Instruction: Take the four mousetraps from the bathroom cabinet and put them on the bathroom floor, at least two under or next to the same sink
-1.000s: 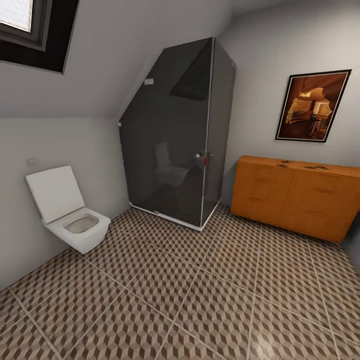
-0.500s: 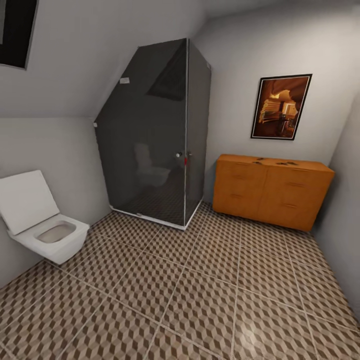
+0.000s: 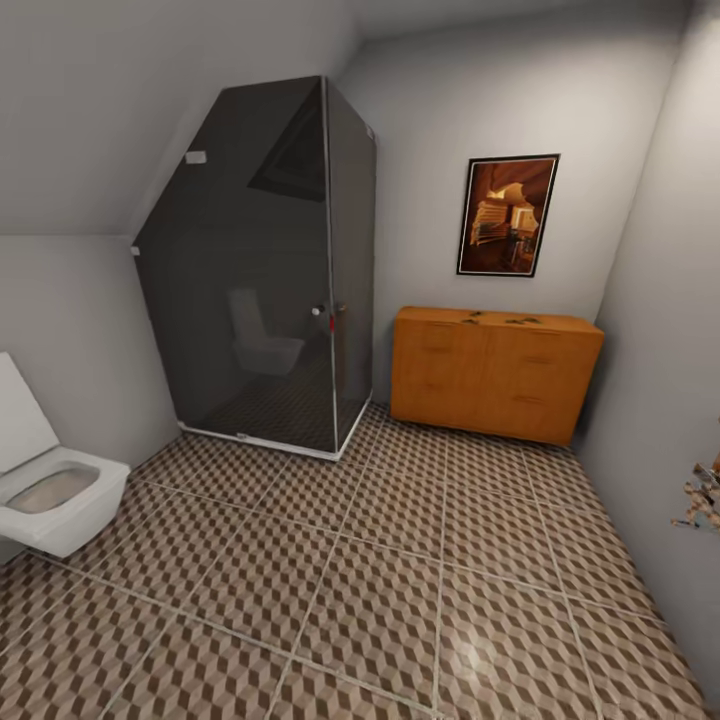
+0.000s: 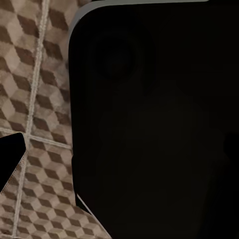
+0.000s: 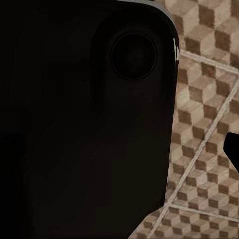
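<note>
Here both wrist views are blocked by a black housing [image 4: 154, 124], so neither gripper's jaw state can be told. Cube-patterned bathroom floor [image 3: 400, 580] shows beyond. The orange-brown cabinet [image 3: 495, 375] stands against the far wall; small dark mousetraps [image 3: 520, 320] lie on its top. No legible writing.

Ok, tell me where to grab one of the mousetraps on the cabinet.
From above, probably across its short sides: the mousetraps look like tiny flat dark pieces lying on the cabinet top, leaving no side to pinch from the front. Detail is too small to say more.
</note>
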